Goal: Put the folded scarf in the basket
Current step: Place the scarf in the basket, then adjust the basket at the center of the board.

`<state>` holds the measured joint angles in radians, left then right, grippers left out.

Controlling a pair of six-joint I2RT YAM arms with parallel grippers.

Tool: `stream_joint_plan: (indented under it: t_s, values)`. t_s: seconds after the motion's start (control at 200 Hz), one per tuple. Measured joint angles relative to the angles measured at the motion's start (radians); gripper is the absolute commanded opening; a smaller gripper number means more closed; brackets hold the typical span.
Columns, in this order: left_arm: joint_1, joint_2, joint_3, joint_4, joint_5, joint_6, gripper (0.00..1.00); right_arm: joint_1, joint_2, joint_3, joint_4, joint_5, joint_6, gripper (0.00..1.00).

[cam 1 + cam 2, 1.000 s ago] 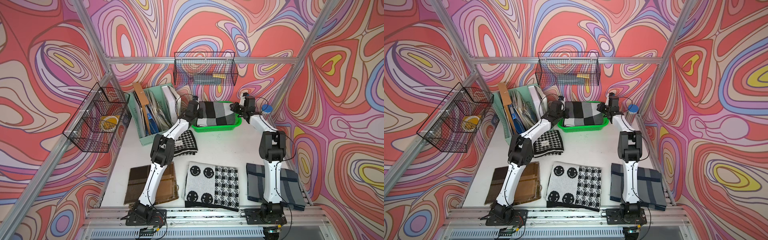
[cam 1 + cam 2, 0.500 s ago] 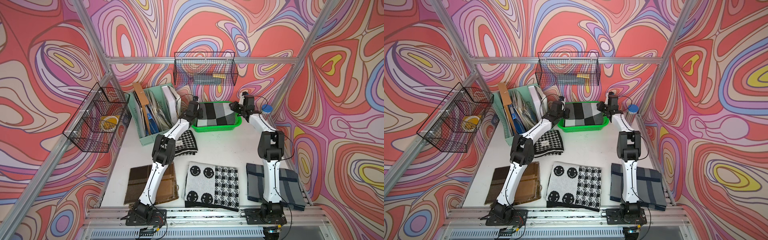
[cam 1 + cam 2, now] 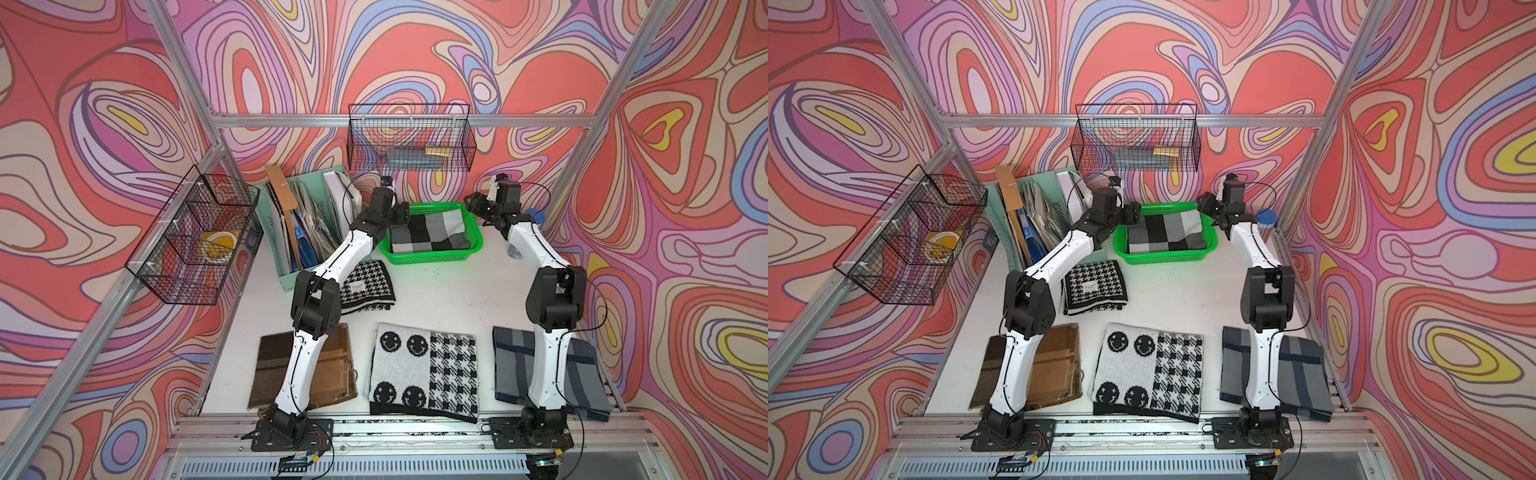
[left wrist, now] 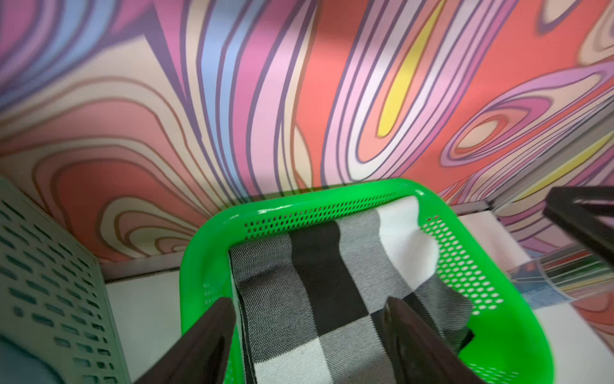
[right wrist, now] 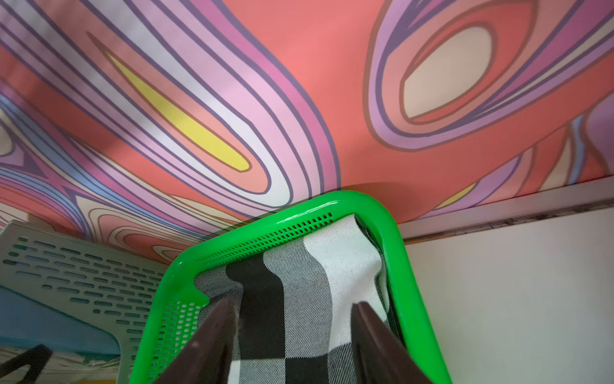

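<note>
The folded scarf [image 3: 430, 232], checked in black, grey and white, lies inside the bright green basket [image 3: 428, 259] at the back of the table in both top views. My left gripper [image 3: 401, 214] hovers over its left end, and my right gripper [image 3: 473, 203] over its right end. In the left wrist view the gripper [image 4: 309, 301] is open, its dark fingers apart above the scarf [image 4: 319, 272] and the basket rim [image 4: 206, 239]. The right wrist view shows the same: an open gripper [image 5: 292, 305] above the scarf [image 5: 292, 266], which fills the basket [image 5: 392, 239].
A mint file organizer [image 3: 307, 216] stands just left of the basket. A houndstooth scarf [image 3: 365, 286], a smiley scarf [image 3: 424, 370], a brown scarf [image 3: 303, 365] and a grey-blue scarf [image 3: 548, 374] lie on the table. Black wire baskets [image 3: 409, 141] [image 3: 195, 241] hang on the walls. A blue-lidded container [image 3: 534, 216] stands back right.
Both grippers went from shut to open and let go of the scarf's ends. The scarf has settled lower into the green basket.
</note>
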<state>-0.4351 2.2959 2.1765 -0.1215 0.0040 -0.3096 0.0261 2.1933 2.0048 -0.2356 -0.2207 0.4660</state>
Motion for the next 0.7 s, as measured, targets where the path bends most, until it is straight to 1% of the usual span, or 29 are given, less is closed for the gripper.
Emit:
stream_joint_plan:
  t_s: [0.105, 0.205, 0.29, 0.426, 0.476, 0.571, 0.701]
  values:
    - [-0.036, -0.114, -0.084, 0.002, 0.000, -0.011, 0.75, 0.000, -0.094, -0.089, -0.012, 0.024, 0.016, 0.56]
    - [-0.069, -0.201, -0.163, -0.004, -0.002, -0.032, 0.73, 0.000, -0.183, -0.207, -0.016, 0.042, 0.051, 0.57]
    - [-0.090, -0.278, -0.263, -0.022, -0.008, -0.056, 0.73, 0.000, -0.247, -0.314, -0.021, 0.054, 0.088, 0.57]
    - [-0.093, -0.374, -0.445, -0.049, -0.040, -0.102, 0.73, 0.000, -0.308, -0.460, -0.027, 0.063, 0.139, 0.58]
    - [-0.091, -0.396, -0.500, -0.067, -0.058, -0.117, 0.72, 0.000, -0.316, -0.496, -0.029, 0.066, 0.151, 0.59]
    - [-0.089, -0.407, -0.561, -0.093, -0.094, -0.130, 0.72, 0.000, -0.316, -0.531, -0.044, 0.075, 0.157, 0.59]
    - [-0.085, -0.399, -0.583, -0.151, -0.144, -0.133, 0.72, -0.009, -0.301, -0.518, -0.063, 0.081, 0.141, 0.59]
